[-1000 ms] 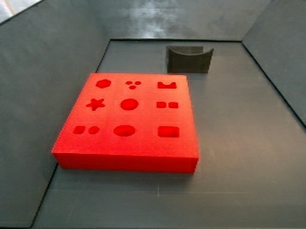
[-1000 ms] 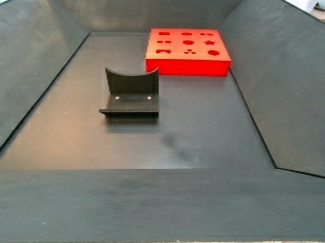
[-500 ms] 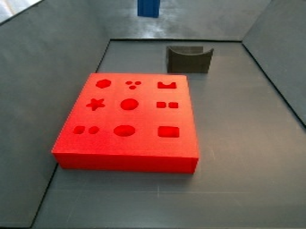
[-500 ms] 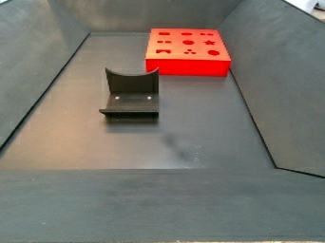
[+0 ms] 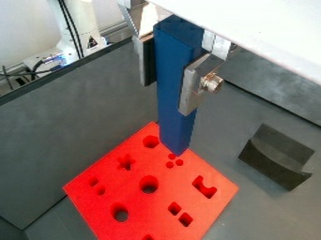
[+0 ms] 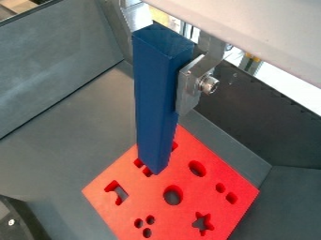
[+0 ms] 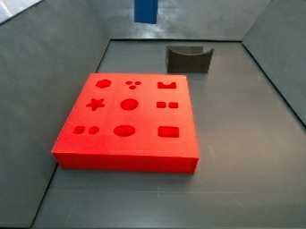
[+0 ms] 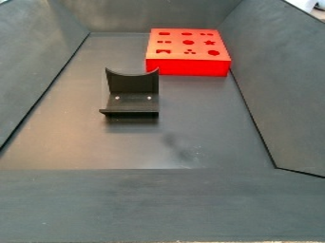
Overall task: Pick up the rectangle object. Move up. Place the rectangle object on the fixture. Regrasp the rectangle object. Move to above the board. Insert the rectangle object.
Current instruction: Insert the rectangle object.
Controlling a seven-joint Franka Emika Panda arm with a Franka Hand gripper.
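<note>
Dark grey floor (image 8: 203, 114), sloped grey walls (image 8: 38, 76) on all sides. Dark scuff (image 8: 188, 150) on the floor, near the front. In a wrist view, cables (image 5: 44, 64) and bright clutter show beyond the wall rim. My fingers (image 5: 189, 94) are high above the floor.

The rectangle object (image 7: 145, 10) hangs high above the board (image 7: 128, 119).

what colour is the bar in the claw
Plain blue; the bar, held upright in the claw, shows best in a wrist view.
</note>
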